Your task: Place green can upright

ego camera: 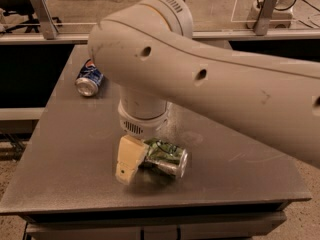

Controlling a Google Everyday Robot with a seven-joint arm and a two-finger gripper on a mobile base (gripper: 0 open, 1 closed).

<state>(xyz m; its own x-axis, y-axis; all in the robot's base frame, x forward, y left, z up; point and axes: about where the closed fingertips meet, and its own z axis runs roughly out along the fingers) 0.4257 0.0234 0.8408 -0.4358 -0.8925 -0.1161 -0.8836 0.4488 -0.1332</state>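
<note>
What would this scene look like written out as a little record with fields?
surface: flat grey tabletop
target: dented green and white aluminium drink can, lying on its side near the front middle, silver end facing front-right
other item: blue Pepsi drink can, on its side, far left
gripper: cream gripper, low over the tabletop at the green can's left end
status: green can not yet upright

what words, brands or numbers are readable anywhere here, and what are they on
No text reads as words.
Blue aluminium can, lying at the far left of the grey table: a red, white and blue emblem shows, but the lettering is too blurred to read.
Dented green and white aluminium can, lying on its side: mottled label, nothing legible.
Cream gripper, low over the table right beside that can: no markings.
</note>
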